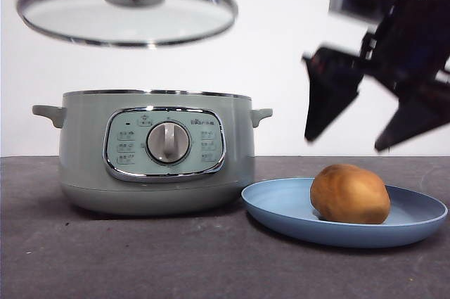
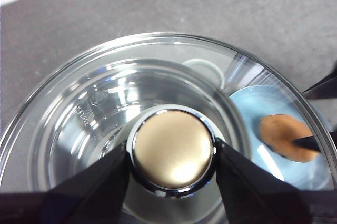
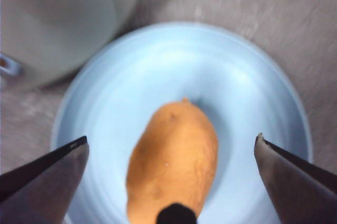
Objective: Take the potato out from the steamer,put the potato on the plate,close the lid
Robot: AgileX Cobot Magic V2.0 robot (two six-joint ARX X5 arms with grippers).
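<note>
The golden-brown potato [image 1: 350, 194] [image 3: 174, 162] lies on the light-blue plate [image 1: 281, 204] [image 3: 247, 87], to the right of the sage-green steamer [image 1: 151, 151]. My right gripper [image 1: 358, 112] [image 3: 171, 153] hangs open above the potato, with nothing between its jaws. The steamer stands uncovered. The glass lid [image 1: 126, 12] [image 2: 68, 113] is held in the air above the steamer, slightly left of its centre. My left gripper [image 2: 172, 153] is shut on the lid's knob [image 2: 172, 149]. Through the glass, the left wrist view shows the steamer's inside, the plate [image 2: 247, 103] and the potato [image 2: 284, 135].
The dark grey table [image 1: 140, 257] carries only the steamer and the plate. A white wall stands behind them. The steamer's side handle [image 1: 261, 114] reaches toward the plate's side.
</note>
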